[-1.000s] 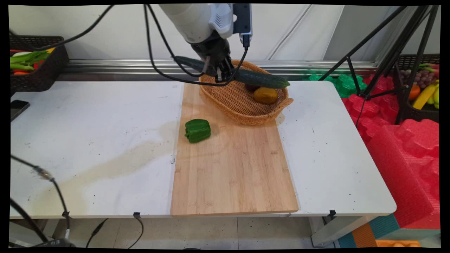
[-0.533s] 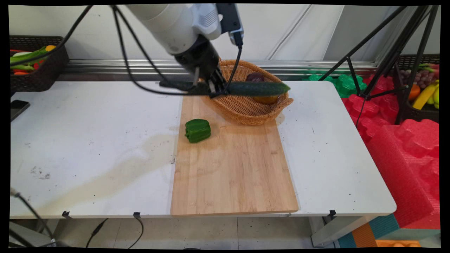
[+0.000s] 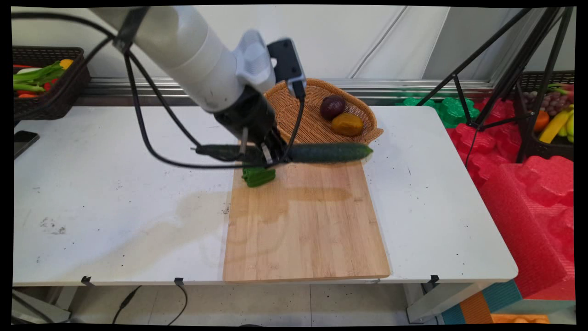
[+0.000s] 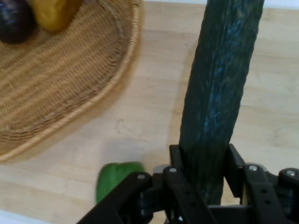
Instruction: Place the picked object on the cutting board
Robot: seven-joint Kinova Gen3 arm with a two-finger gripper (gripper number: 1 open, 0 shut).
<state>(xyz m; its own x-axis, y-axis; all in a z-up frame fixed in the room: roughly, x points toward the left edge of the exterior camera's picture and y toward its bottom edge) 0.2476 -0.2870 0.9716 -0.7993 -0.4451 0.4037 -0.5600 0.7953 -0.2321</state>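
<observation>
Gripper [image 3: 268, 158] is clamped on a long dark green cucumber [image 3: 328, 152], both fingers pressed against its sides near its middle, as the hand view shows clearly [image 4: 205, 179]. And that cucumber [image 4: 219, 88] hangs level in the air above the far part of the wooden cutting board [image 3: 308, 220], one end pointing toward the table's right side, with its shadow lying on the wood below. Right under the gripper sits a green bell pepper [image 3: 258, 176] on the board, partly hidden by the hand; from the hand camera the pepper [image 4: 117, 179] peeks out beside the linkage. Just behind, a woven wicker basket [image 3: 294, 115] rests on the board's far end, holding a dark purple fruit [image 3: 332, 106] and a yellow-orange fruit [image 3: 347, 124] side by side. All of it on the white table [image 3: 115, 184].
</observation>
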